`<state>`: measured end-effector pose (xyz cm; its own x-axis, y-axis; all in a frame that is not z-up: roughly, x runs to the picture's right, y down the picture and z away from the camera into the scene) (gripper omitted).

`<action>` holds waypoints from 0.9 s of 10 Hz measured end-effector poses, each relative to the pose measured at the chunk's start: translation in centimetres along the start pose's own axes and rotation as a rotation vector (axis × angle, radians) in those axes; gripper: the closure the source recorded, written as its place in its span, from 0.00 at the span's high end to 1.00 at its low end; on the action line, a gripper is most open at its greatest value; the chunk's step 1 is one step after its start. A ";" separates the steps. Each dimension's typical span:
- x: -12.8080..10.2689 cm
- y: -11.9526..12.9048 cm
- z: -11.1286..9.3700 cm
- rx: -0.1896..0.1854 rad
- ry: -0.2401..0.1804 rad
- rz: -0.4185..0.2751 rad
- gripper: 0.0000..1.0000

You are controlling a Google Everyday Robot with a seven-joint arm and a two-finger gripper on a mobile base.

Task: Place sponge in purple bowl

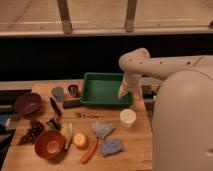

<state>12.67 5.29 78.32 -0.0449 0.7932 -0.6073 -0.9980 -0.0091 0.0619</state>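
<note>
Wooden plank tabletop [134, 149], cluttered, set before a dark wall. Small light-blue rectangular sponge [111, 147] lying near front edge, well apart from round dark-purple glossy bowl [27, 104] at left edge. Gripper [122, 93] spread, empty, over right end of green plastic tray [100, 89].

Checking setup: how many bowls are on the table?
2: purple bowl at left edge of table, orange bowl front left. No others visible. Gripper hangs over green tray, right end.

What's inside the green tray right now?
The green tray shows a bare floor where visible. The claw hangs open over its right end and covers that corner, so nothing can be confirmed there.
</note>
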 end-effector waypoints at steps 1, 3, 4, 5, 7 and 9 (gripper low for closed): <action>1.6 1.3 0.1 -0.003 0.011 -0.034 0.67; 5.2 2.8 0.0 0.022 0.012 -0.061 0.67; 7.1 3.1 -0.1 0.034 0.010 -0.063 0.67; 9.1 2.9 -0.4 0.054 0.005 -0.058 0.67; 11.8 2.4 -0.7 0.069 -0.002 -0.043 0.67; 14.2 1.1 0.0 0.101 0.013 -0.036 0.67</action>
<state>10.89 16.51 69.73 -0.0104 0.7841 -0.6205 -0.9896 0.0809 0.1188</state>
